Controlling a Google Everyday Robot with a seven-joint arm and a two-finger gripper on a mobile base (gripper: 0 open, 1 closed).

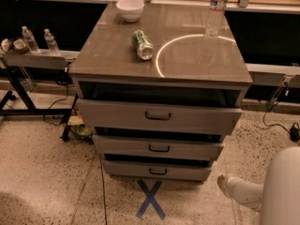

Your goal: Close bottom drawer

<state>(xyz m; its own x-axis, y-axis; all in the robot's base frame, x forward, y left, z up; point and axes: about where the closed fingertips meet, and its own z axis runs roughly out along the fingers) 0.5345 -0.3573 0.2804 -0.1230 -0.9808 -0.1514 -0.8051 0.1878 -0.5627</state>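
The bottom drawer [157, 170] sits low in the cabinet [159, 62], nearly shut, and the gripper [224, 183], whose grip I cannot tell, hangs apart at its right, low enough to push its front.

The cabinet [117, 114] is grey wood-grain, its bottom drawer [126, 168] the same, with a small dark handle [158, 171]. Its glossy grey-brown tabletop [112, 55] carries a white bowl [130, 9] and a green can [143, 44]. Before the cabinet, a blue X [150, 199] marks the speckled beige floor [47, 172]. Right of the cabinet, low down, sits the cream-white pincer [225, 182].
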